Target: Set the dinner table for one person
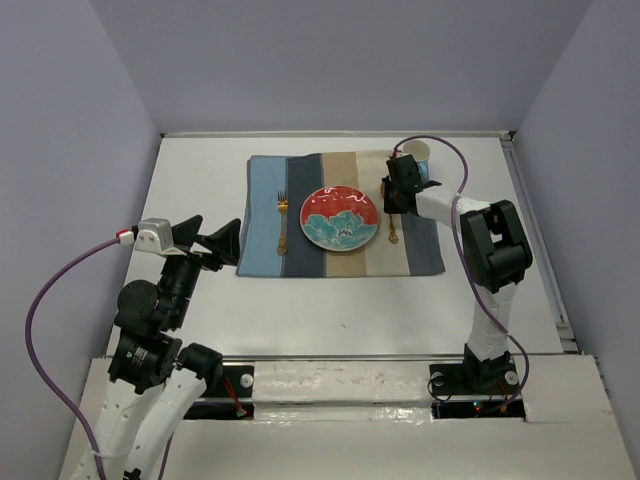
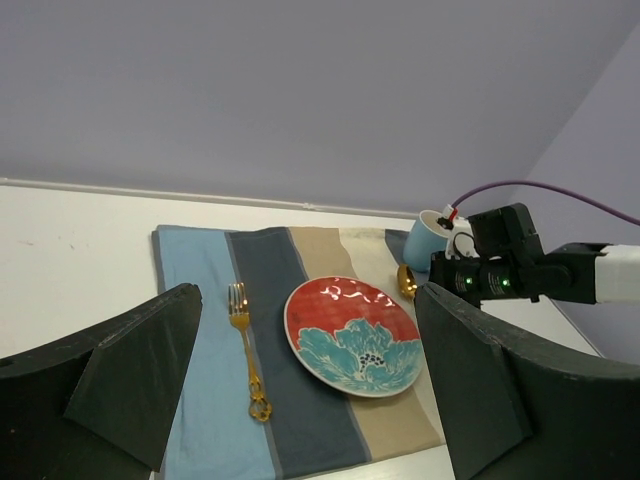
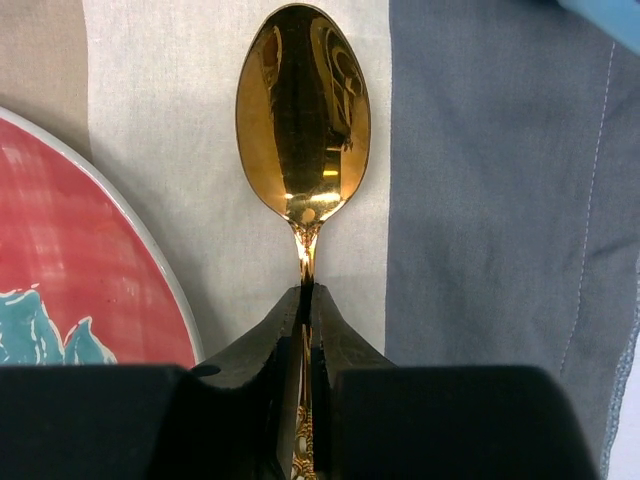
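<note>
On the white dinner table [image 1: 330, 305] lies a striped placemat [image 1: 262, 225]. On it sit a red and teal flowered plate [image 1: 339, 217], a gold fork [image 1: 282, 220] to its left and a gold spoon [image 1: 392, 230] to its right. A light blue cup [image 1: 419, 155] stands at the mat's far right corner. My right gripper [image 3: 307, 292] is shut on the gold spoon's [image 3: 303, 110] handle, low over the mat beside the plate's rim [image 3: 70, 260]. My left gripper [image 1: 225, 240] is open and empty, near the mat's left edge; its view shows the fork [image 2: 246, 350], plate [image 2: 352, 335] and cup [image 2: 428, 242].
A metal rail [image 1: 330, 358] runs along the table's near edge. Grey walls close in the back and both sides. The right arm [image 2: 520, 270] reaches over the mat's far right part, beside the cup.
</note>
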Motion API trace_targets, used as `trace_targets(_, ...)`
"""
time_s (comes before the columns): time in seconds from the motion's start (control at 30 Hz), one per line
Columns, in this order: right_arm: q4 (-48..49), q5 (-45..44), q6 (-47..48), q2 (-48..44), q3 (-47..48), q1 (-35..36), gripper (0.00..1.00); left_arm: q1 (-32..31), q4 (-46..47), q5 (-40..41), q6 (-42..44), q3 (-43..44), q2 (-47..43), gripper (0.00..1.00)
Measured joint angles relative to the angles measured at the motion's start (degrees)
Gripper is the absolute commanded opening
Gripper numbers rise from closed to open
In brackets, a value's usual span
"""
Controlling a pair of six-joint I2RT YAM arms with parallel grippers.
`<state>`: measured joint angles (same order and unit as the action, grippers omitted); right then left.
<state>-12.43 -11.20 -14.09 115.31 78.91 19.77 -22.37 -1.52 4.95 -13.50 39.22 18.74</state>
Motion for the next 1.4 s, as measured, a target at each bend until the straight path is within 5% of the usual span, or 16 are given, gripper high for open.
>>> trace_targets(0.23,0.04,-0.57,0.46,0.00,0.11,0.00,0.28,0.35,0.00,-0.02,0.00,0.00,0.00,0.99)
trace_targets(0.57,-1.29,0.39,-0.92,-2.60,-0.24,0.00,0.29,0.37,0.00,-0.02,0.00,0.00,0.00,0.99)
trace_targets(0.7,-1.57,3.65,-3.52,-13.27,-4.24,0.02,0.29,0.63,0.00,-0.02,0.04,0.00,0.02,0.99)
trace_targets(1.0,8.90,14.38,-8.00,-55.56,-23.39,1.01,0.27,1.11,0.00,0.04,0.42,0.00,-0.02,0.99)
trace_targets(1.1,10.03,16.61,-8.85,-68.52,-28.00,1.31,0.44,1.14,0.02,0.00,0.63,-0.02,-0.28,0.99)
trace_targets(1.13,10.36,17.07,-8.96,-71.97,-28.85,1.31,0.62,1.16,0.07,-0.04,0.70,-0.04,-0.48,0.99)
trace_targets(1.23,10.25,17.38,-9.11,-80.37,-30.51,1.31,0.83,1.44,0.55,-0.48,1.05,-0.44,-1.29,0.99)
trace_targets(1.27,9.75,17.16,-8.96,-83.21,-31.08,1.31,0.99,1.51,0.90,-0.76,1.09,-0.55,-1.42,0.99)
trace_targets(1.4,7.43,14.14,-9.53,-87.56,-32.41,1.31,1.00,1.66,2.80,-3.06,1.16,-1.38,-1.92,0.99)
